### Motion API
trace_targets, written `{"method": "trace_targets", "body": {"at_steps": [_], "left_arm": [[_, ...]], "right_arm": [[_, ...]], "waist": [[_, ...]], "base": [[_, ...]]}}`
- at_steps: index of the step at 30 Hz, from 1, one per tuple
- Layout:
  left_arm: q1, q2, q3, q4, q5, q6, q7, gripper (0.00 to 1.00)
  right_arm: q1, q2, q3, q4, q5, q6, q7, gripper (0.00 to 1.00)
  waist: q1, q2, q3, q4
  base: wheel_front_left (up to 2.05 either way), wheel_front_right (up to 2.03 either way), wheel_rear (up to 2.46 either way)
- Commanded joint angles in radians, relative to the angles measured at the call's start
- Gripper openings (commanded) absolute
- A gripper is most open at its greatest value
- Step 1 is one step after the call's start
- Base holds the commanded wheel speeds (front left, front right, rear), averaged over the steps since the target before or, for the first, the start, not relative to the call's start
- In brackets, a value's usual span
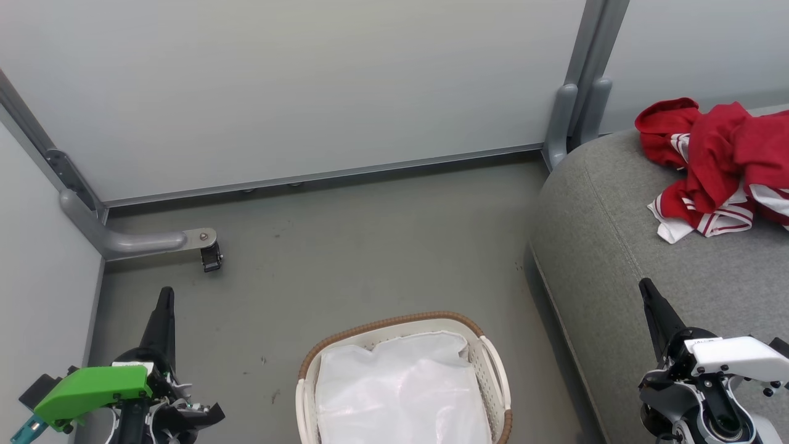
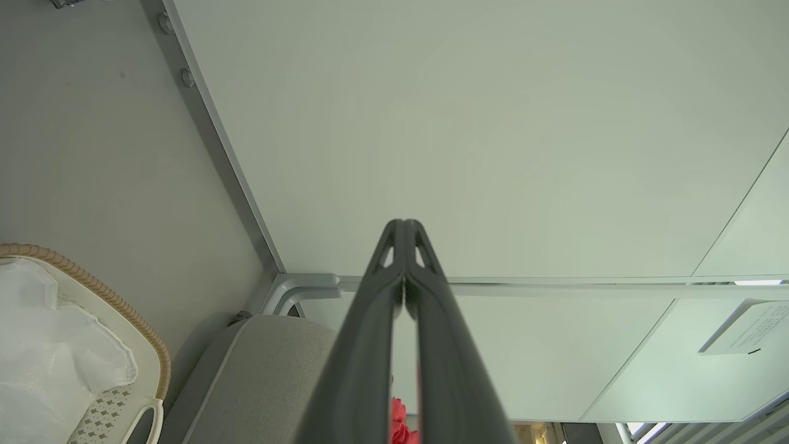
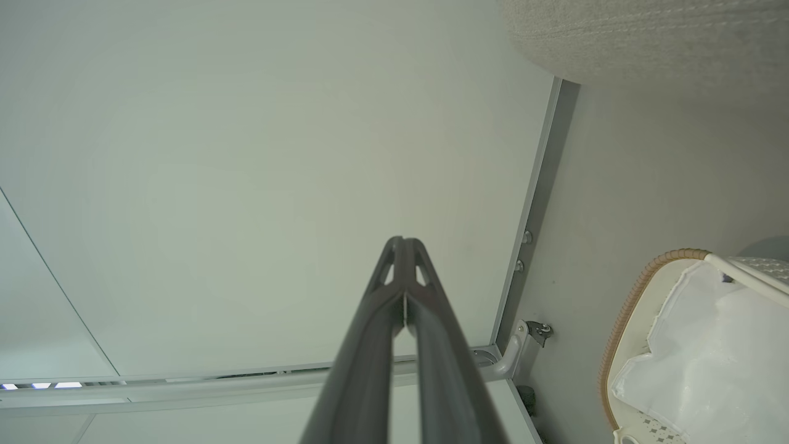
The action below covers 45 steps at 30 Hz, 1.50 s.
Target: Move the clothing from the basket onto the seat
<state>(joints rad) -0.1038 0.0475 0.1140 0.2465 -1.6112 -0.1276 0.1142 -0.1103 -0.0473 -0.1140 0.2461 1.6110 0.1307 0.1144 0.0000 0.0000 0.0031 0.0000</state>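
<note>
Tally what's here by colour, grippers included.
Red: 1, the clothing heap
White: 2, the basket and its liner
Grey: 1, the seat
Dark: 2, the left gripper and right gripper
Total: 6

Grey floor [image 1: 382,246] lies open before me up to the pale wall panels [image 1: 308,80]. The oval white perforated basket with brown woven rim [image 1: 394,324] sits low at centre. A large grey woven sofa cushion [image 1: 604,246] walls my right, red fabric garments [image 1: 715,154] heaped farther back. A curved grey metal foot [image 1: 135,242] juts in from the left.
</note>
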Motion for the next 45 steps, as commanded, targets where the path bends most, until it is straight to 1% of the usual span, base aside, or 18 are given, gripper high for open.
{"method": "trace_targets", "body": {"at_steps": [1,45], "left_arm": [[-0.011,0.005,0.002,-0.002,-0.003,-0.007,0.003,0.0],[-0.011,0.005,0.002,-0.003,-0.003,-0.007,0.003,0.0]], "right_arm": [[0.004,-0.006,-0.002,-0.004,0.004,0.0,0.003,0.0],[0.004,-0.006,-0.002,-0.003,0.004,0.0,0.003,0.0]], "waist": [[0.0,0.0,0.0,0.0],[0.0,0.0,0.0,0.0]], "base": [[0.0,0.0,0.0],[0.0,0.0,0.0]]}}
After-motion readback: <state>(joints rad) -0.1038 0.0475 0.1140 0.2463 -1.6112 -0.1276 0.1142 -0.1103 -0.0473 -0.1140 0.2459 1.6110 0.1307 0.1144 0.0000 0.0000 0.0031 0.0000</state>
